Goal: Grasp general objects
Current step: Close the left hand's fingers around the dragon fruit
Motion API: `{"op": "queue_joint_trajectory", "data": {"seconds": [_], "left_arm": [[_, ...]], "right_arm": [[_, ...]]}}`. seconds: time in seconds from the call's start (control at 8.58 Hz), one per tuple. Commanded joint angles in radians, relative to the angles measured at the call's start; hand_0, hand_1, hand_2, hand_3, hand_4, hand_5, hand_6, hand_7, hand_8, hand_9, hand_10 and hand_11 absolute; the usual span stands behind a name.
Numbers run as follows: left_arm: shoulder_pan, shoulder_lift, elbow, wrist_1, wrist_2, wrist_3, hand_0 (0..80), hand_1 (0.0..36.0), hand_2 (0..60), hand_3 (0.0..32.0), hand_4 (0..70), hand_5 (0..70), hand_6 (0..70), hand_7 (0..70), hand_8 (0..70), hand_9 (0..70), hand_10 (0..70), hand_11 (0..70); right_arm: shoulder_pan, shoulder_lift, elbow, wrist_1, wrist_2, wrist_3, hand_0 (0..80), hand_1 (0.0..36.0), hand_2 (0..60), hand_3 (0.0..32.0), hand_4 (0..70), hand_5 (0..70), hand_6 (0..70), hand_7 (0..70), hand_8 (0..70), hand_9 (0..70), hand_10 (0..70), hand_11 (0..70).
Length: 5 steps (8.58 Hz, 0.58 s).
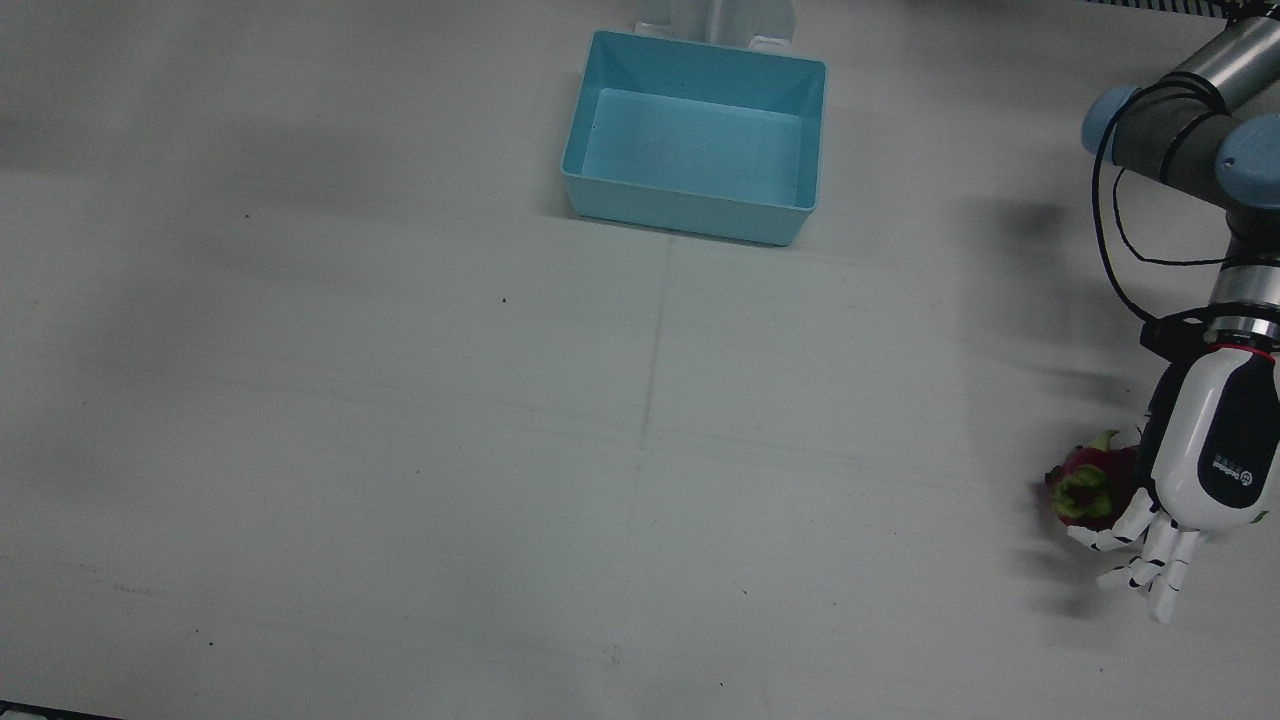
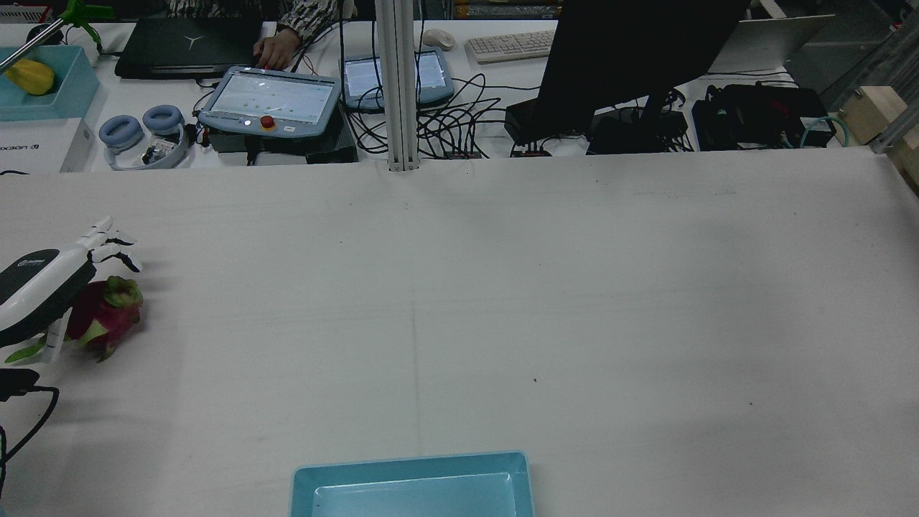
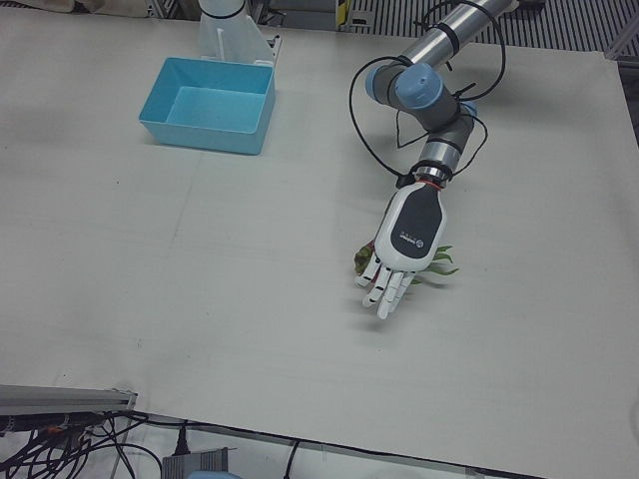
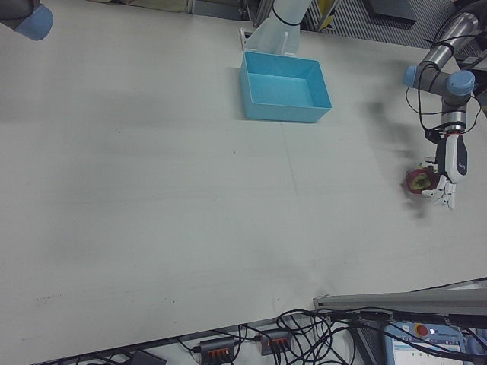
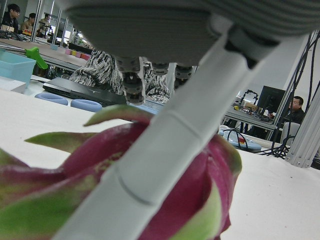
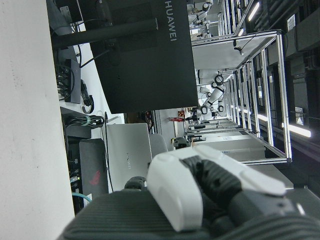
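Note:
A magenta dragon fruit (image 1: 1090, 485) with green scales lies on the white table on the robot's left side. My left hand (image 1: 1200, 470) hovers low over it, palm down, fingers stretched out and spread beyond the fruit, holding nothing. In the rear view the fruit (image 2: 108, 312) pokes out from under the hand (image 2: 43, 283). In the left hand view a white finger (image 5: 165, 150) slants across the fruit (image 5: 200, 200) very close to it; contact cannot be told. Of my right hand (image 6: 200, 185) only a white and black part shows, in its own view.
A light blue bin (image 1: 690, 212) with nothing in it stands at the table's middle, close to the robot's pedestals. A desk beyond the far edge carries a monitor (image 2: 632, 57), tablets, cables and headphones, and a person's hand (image 2: 273, 50) rests on a laptop.

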Motion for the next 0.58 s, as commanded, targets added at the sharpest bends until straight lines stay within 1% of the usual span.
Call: {"op": "queue_joint_trajectory", "data": {"seconds": [0.0,0.12,0.47], "left_arm": [[0.007,-0.032,0.046,-0.001,-0.003,-0.002,80.0,36.0,60.0,0.0,0.0,70.0,0.0,32.6,0.0,5.1,0.0,0.0],[0.007,-0.032,0.049,-0.002,-0.003,0.003,80.0,36.0,60.0,0.0,0.0,70.0,0.0,34.6,0.0,5.5,0.0,0.0],[0.007,-0.042,0.087,-0.014,-0.003,0.003,80.0,36.0,60.0,0.0,0.0,70.0,0.0,35.0,0.0,5.6,0.0,0.0]], "right_arm": [[0.000,0.000,0.000,0.000,0.000,0.000,0.0,0.0,0.0,0.0,0.0,0.0,0.0,0.0,0.0,0.0,0.0,0.0],[0.000,0.000,0.000,0.000,0.000,0.000,0.0,0.0,0.0,0.0,0.0,0.0,0.0,0.0,0.0,0.0,0.0,0.0],[0.000,0.000,0.000,0.000,0.000,0.000,0.0,0.0,0.0,0.0,0.0,0.0,0.0,0.0,0.0,0.0,0.0,0.0]]}}
